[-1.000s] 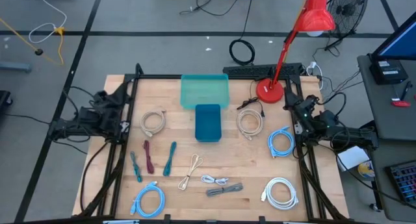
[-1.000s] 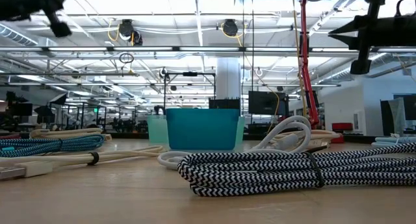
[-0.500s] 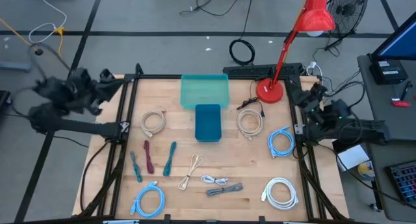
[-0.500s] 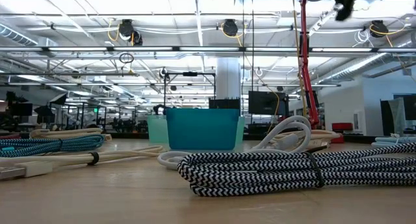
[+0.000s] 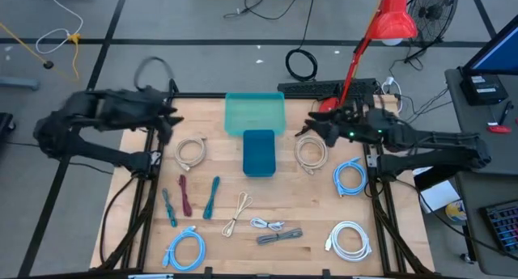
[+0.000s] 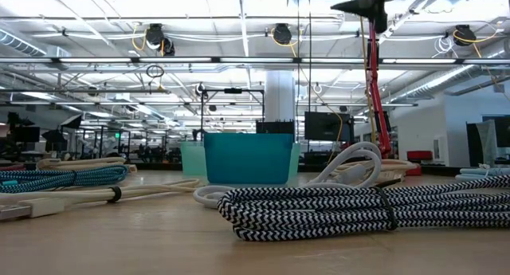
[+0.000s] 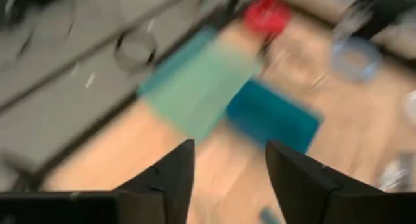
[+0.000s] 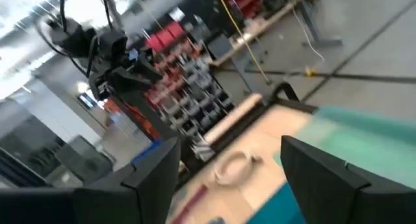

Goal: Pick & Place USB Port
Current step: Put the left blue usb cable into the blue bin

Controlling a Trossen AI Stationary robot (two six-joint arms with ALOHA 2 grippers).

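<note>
Several coiled and bundled USB cables lie flat on the wooden table: a beige coil [image 5: 191, 152], a whitish coil [image 5: 311, 154], a blue coil [image 5: 350, 175] and a black-and-white bundle [image 5: 279, 234]. My left gripper [image 5: 166, 117] hovers over the far left corner, and its wrist view shows it open [image 7: 227, 146] and empty. My right gripper [image 5: 312, 127] hovers just beyond the whitish coil, right of the bins, and is also open [image 8: 231, 143] and empty. In the low view it shows at the top [image 6: 368, 4], well above the table.
A light teal bin [image 5: 255, 113] stands at the far middle, with a dark blue bin [image 5: 259, 152] in front of it. A red lamp base [image 5: 333, 112] sits at the far right. More cables lie near the front: a blue coil [image 5: 186, 251], a white coil [image 5: 350, 238] and teal ties [image 5: 212, 196].
Both arms have left their places beside the table's side rails, and the right one has risen. My left gripper has swung to the right, over the far left corner. My right gripper has swung toward the table's left, to beside the bins. No cable has moved.
</note>
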